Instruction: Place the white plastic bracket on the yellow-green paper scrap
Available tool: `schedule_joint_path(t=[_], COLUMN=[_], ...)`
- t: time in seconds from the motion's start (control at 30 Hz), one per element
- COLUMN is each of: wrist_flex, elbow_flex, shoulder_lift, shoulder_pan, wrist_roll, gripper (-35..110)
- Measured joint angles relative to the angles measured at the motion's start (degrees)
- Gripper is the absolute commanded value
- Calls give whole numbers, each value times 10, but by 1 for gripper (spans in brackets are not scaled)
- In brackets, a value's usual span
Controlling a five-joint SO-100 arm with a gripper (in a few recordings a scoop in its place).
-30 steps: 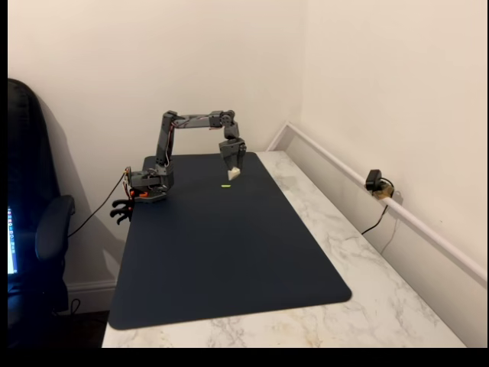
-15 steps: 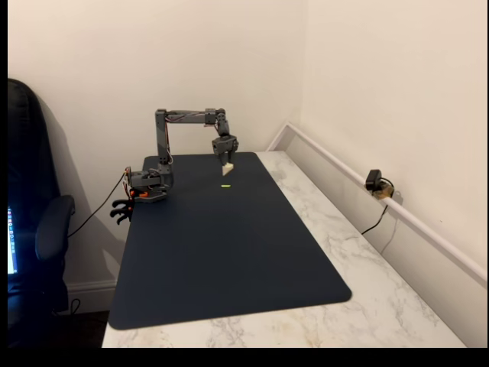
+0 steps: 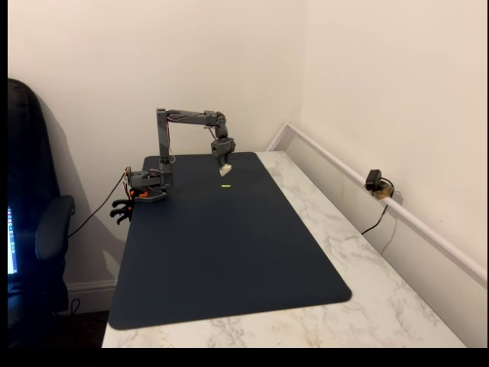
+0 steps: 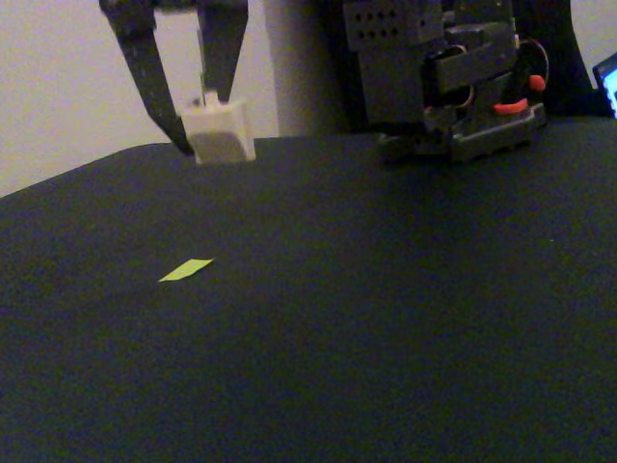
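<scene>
**Fixed views: bracket held in the air above the mat**

In both fixed views the jaws (image 4: 198, 121) hang pointing down over the far part of a dark blue mat (image 3: 229, 252) and are clenched on the white plastic bracket (image 4: 220, 132). The bracket is pinched between the two dark fingers (image 4: 145, 68), its blocky body showing below and in front of their tips, and it is clear of the mat surface.

The yellow-green paper scrap (image 4: 186, 270) lies flat on the mat, nearer the camera than the bracket in the low view and a little to its left. In the wider view the scrap (image 3: 225, 186) sits below the bracket (image 3: 225, 170), the two apart.

The arm (image 3: 187, 118) rises from its base (image 3: 149, 187) at the mat's left far edge, upper link upright and forearm level. The mat lies on a white marbled counter (image 3: 344, 252). A small camera (image 3: 374, 182) with a cable sits by the right wall, and a dark chair (image 3: 34, 229) stands at the left.
</scene>
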Motion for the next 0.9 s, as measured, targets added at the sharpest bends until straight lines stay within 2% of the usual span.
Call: schedule_joint_path(t=[0.47, 0.9], wrist_flex=[-25, -55], elbow_flex=[11, -10], shoulder_lift=[-69, -133], shoulder_pan=[46, 76], wrist_roll=[21, -3], gripper=[0, 0])
